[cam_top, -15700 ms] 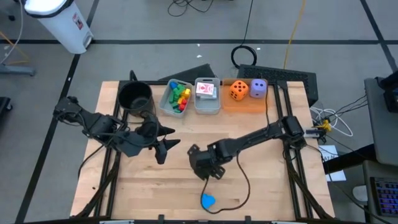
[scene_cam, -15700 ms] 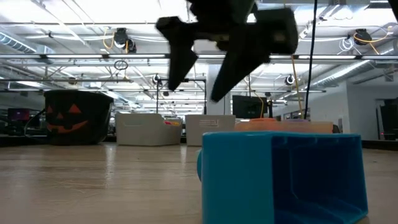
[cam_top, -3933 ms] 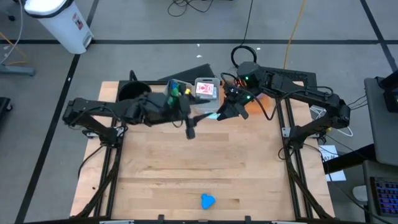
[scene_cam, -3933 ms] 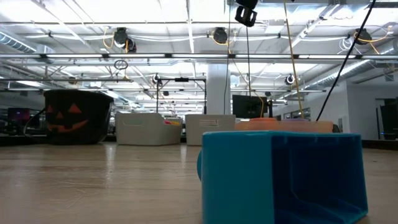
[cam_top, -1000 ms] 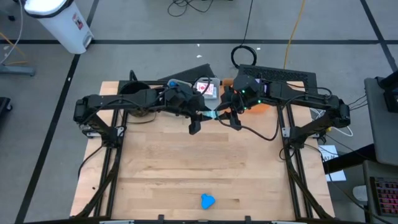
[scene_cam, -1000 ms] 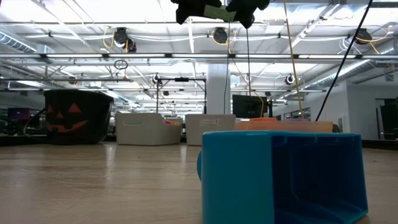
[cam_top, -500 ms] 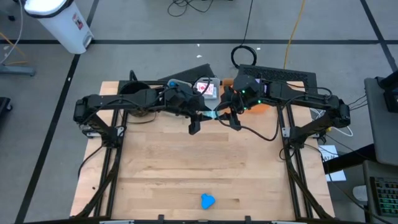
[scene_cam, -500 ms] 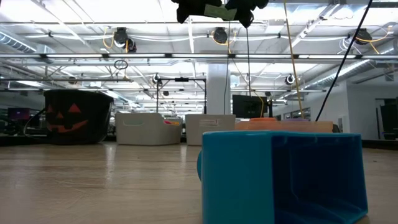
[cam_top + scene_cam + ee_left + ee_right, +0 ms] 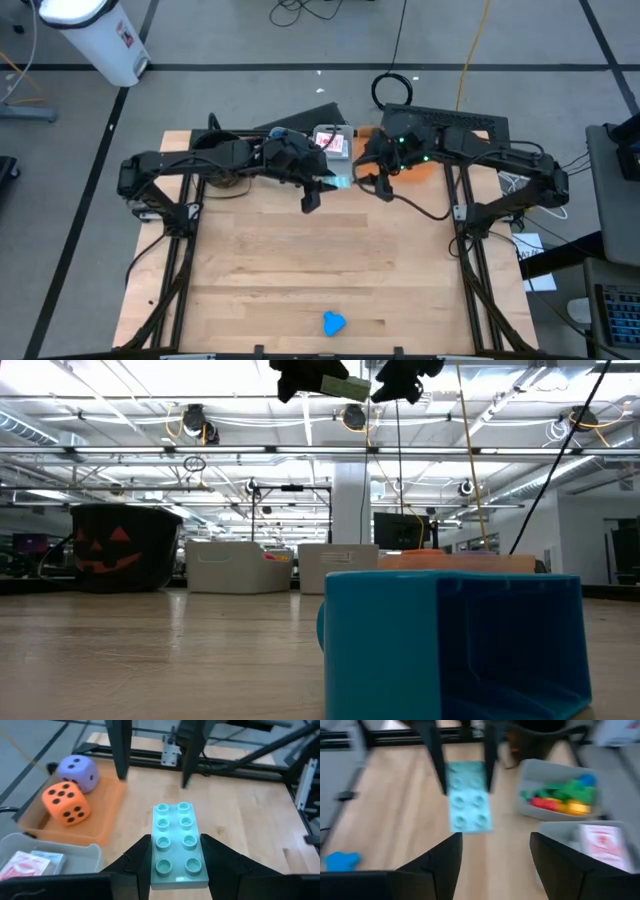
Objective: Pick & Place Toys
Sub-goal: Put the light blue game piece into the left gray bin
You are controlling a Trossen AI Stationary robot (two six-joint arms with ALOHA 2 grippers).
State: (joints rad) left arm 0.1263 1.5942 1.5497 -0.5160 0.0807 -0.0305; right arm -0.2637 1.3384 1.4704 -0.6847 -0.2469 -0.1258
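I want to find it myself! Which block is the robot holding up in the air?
Look above the back of the wooden table, near the clear bins. There the left end effector holds a pale teal block. It is long, with eight studs, unlike the bright blocks heaped in one bin.

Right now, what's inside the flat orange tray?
The orange tray holds two dice side by side: the orange die and the purple die. The tray floor under them is hidden.

dice (image 9: pixel 411 152): hidden under the right arm from above
block bin (image 9: pixel 277 136): mostly covered by the left arm
card bin (image 9: pixel 40 859): cut by the picture's edge in the left wrist view
blue block (image 9: pixel 452 645): cut off below in the low view
right wrist view: wholly blurred
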